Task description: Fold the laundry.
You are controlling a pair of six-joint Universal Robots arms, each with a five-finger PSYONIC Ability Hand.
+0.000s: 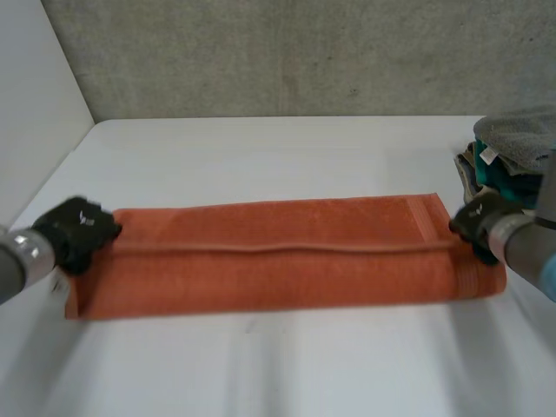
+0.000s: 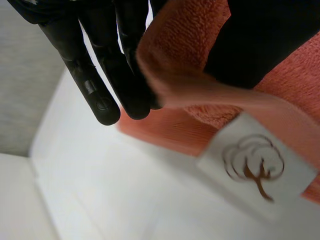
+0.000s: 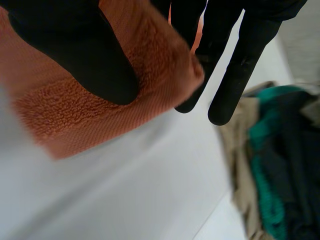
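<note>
Two hands hold one orange towel (image 1: 278, 256), which is being folded lengthwise across the middle of the white table (image 1: 278, 369).

Head view: the towel runs side to side, with one long edge held up above the layer below, showing as a line along its length. The left hand (image 1: 76, 231) is at the towel's left end, at the corner of the lifted edge. The right hand (image 1: 477, 224) is at the towel's right end, on the striped border. A pile of clothes (image 1: 508, 155), grey on top with teal and tan beneath, sits on the table just beyond the right hand.

Left wrist view: the straight fingers (image 2: 97, 82) lie behind the towel's upper layer and the thumb presses on its front, so the cloth is pinched between them and lifted off the lower layer. A white label (image 2: 256, 169) with a brown cotton-boll mark hangs from the held edge.

Right wrist view: the thumb lies on top of the towel's corner and the straight fingers (image 3: 235, 75) extend beneath it, so the corner is pinched. The pile of clothes lies on the table beside the fingertips.
</note>
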